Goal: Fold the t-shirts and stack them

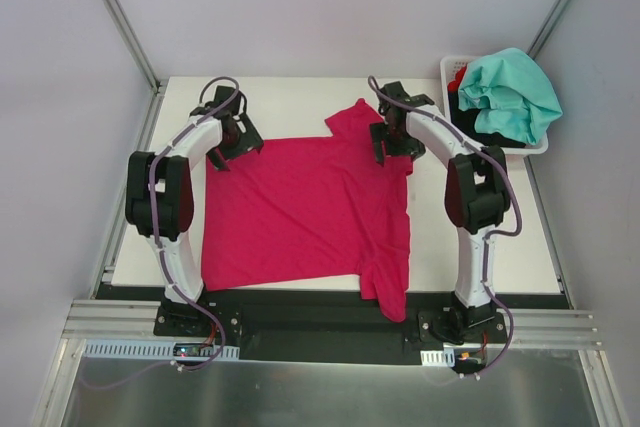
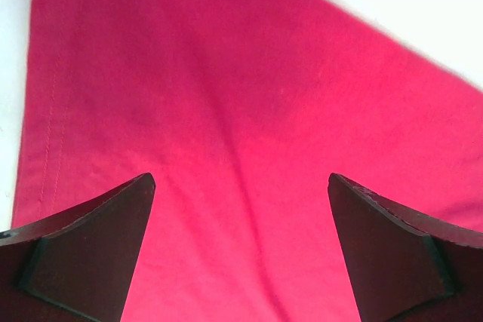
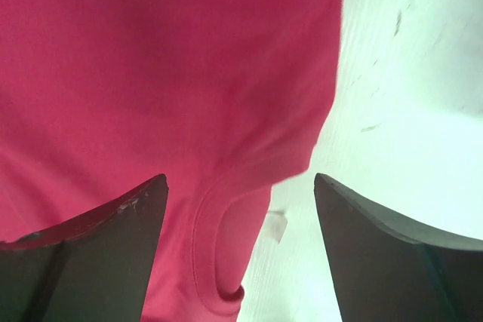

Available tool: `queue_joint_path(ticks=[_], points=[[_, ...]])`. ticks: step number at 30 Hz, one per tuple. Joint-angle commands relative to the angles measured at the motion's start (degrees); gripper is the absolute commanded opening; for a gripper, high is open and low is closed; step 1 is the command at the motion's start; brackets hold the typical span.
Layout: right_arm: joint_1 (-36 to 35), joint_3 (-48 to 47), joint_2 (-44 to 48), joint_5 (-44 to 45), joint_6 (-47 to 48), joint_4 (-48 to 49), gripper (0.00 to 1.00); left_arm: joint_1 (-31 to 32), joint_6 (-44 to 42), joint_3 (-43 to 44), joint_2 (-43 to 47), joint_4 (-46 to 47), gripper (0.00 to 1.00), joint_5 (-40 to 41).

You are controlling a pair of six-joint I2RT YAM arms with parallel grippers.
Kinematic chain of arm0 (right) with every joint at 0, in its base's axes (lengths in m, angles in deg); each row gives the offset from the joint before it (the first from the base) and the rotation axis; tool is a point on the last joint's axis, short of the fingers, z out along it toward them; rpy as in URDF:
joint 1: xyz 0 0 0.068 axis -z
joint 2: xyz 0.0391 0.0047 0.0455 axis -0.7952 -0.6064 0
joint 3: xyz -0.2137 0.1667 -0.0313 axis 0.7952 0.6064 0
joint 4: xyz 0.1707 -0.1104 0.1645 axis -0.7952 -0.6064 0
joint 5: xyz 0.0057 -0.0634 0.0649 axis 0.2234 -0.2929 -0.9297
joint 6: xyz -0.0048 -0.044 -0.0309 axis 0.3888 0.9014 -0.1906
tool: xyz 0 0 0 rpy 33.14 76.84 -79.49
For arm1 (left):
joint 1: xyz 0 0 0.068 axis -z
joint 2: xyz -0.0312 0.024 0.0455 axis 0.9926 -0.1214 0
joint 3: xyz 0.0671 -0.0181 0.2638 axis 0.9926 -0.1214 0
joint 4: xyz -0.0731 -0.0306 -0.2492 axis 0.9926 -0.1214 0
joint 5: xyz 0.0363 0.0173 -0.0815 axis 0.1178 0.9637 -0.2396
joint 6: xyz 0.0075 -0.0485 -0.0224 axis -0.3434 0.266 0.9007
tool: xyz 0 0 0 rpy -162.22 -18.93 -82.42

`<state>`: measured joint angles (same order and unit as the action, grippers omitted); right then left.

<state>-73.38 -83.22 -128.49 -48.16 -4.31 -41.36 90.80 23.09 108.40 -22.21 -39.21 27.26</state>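
Observation:
A large magenta-pink t-shirt (image 1: 300, 207) lies spread on the white table (image 1: 500, 237), one sleeve hanging over the front edge. My left gripper (image 1: 228, 147) stands open over the shirt's far left corner; in the left wrist view its fingers (image 2: 90, 250) frame flat pink cloth (image 2: 241, 126) with nothing held. Above the shirt's far right part, my right gripper (image 1: 393, 147) is open. Its wrist view shows the ribbed collar (image 3: 207, 254) and a small white label (image 3: 277, 225) between the open fingers (image 3: 377, 239). A teal-mint t-shirt (image 1: 512, 95) is heaped over the basket, with red and black cloth (image 1: 458, 82) under it.
A white plastic basket (image 1: 535, 147) stands at the table's far right corner. Metal frame posts (image 1: 120, 17) rise at the back corners. Bare white table (image 3: 407, 73) shows right of the collar.

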Motion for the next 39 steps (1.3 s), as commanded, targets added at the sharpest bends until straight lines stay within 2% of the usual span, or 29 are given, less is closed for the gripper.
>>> queue_joint_path(ticks=[1, 8, 15, 16, 23, 26, 31, 39], points=[[-2.75, 5.43, 6.46, 3.74, -0.63, -1.76, 0.82, 1.55, 0.03, -3.4, 5.49, -2.59, 0.99, 1.69], [-2.76, 12.11, 10.76, -2.49, -1.95, 1.85, 0.81, 5.67, 1.44, -6.84, 9.09, -2.68, 0.99, 0.9], [-2.67, 27.81, 24.38, -10.15, -5.29, 6.33, 0.8, 12.26, 3.2, -10.53, 12.51, -2.94, 0.99, 0.81], [-2.84, 29.68, 28.92, -11.98, -5.64, 6.77, 0.8, 13.66, 3.46, -11.32, 13.13, -2.94, 0.99, 0.55], [-3.11, 45.33, 45.98, -19.1, -10.21, 8.26, 0.78, 17.54, 4.87, -19.83, 19.46, -3.47, 0.99, -0.07], [-3.11, 50.77, 49.86, -23.5, -12.23, 11.07, 0.77, 18.33, 5.31, -21.51, 20.17, -3.38, 0.99, 0.02], [-2.58, 53.6, 49.97, -27.81, -14.16, 15.38, 0.76, 19.21, 5.31, -21.61, 21.93, -3.9, 0.99, 0.11], [-1.62, 52.37, 45.84, -27.73, -12.59, 16.88, 0.75, 19.3, 4.61, -19.15, 22.46, -6.02, 0.99, 1.07]])
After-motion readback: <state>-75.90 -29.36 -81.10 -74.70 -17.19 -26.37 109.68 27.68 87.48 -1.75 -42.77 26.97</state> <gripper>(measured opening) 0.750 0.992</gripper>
